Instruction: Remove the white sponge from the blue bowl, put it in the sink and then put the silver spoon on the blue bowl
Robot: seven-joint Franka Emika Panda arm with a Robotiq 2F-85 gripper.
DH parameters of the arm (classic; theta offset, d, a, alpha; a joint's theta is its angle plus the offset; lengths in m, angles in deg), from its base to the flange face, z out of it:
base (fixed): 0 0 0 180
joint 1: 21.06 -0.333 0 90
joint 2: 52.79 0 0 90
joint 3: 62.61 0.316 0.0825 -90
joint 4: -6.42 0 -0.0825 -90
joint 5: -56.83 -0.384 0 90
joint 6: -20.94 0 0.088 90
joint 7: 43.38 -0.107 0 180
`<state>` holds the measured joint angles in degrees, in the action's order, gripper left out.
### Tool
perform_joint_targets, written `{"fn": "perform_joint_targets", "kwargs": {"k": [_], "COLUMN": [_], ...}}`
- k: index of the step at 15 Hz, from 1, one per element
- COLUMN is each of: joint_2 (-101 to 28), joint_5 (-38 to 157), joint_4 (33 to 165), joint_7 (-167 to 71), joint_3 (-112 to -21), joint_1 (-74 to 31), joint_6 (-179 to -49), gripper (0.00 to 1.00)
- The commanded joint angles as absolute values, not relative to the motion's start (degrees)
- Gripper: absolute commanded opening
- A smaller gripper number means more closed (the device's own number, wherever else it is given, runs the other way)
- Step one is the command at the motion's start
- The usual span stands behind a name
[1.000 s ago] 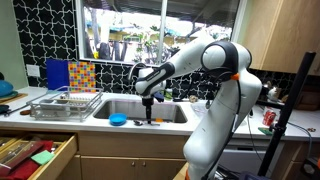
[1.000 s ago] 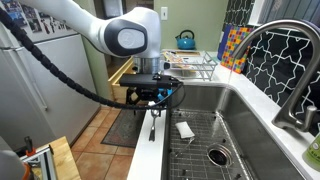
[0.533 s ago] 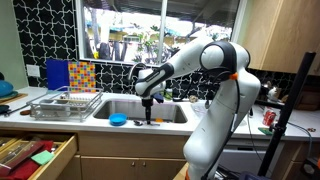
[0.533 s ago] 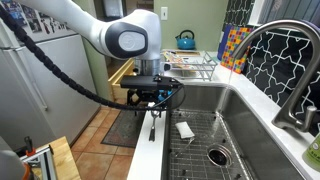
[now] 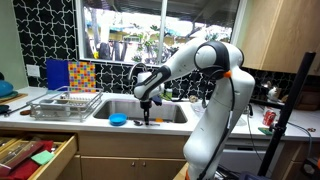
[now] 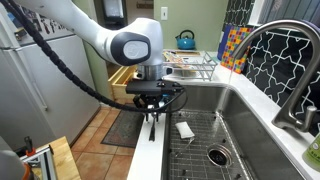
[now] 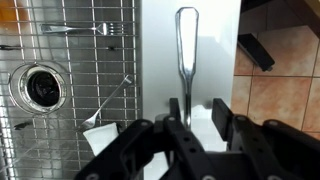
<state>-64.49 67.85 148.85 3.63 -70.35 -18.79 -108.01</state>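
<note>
The silver spoon lies on the white front ledge of the sink, bowl end pointing away from me. My gripper is down over its handle, one finger on each side. The jaws are partly drawn in, with a gap still showing to the right of the handle. In both exterior views the gripper stands straight down at the ledge. The white sponge rests on the wire grid in the sink. The blue bowl sits on the ledge beside the gripper.
A fork and the drain lie in the sink basin. The faucet arches over its far side. A dish rack stands next to the sink, and a drawer hangs open below the counter.
The jaws have narrowed from wide open around the spoon handle, and the gripper has sunk slightly toward the ledge. Sponge and bowl have not moved.
</note>
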Motion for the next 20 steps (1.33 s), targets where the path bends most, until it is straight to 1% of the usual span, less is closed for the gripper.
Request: {"fn": "perform_joint_targets", "kwargs": {"k": [1,2,3,4,10,14,17,20], "joint_2": [-62.0,-61.6,-61.2,-61.2,-63.5,-66.4,-64.6,-60.0], "joint_5": [68.8,68.8,68.8,69.3,70.1,68.3,66.3,67.0], "joint_4": [149.1,149.1,149.0,148.7,147.3,143.1,137.8,132.1], "joint_7": [4.1,4.1,4.1,3.7,3.8,6.5,5.3,3.5], "joint_3": [-70.3,-70.2,-70.1,-69.9,-69.1,-67.9,-66.4,-64.6], "joint_1": [-18.4,-18.3,-18.3,-18.3,-18.7,-20.0,-21.8,-23.0], "joint_6": [-110.1,-110.5,-110.7,-110.7,-108.2,-101.3,-99.4,-99.1], "gripper": [0.28,0.16,0.07,0.0,0.02,0.02,0.02,0.02]}}
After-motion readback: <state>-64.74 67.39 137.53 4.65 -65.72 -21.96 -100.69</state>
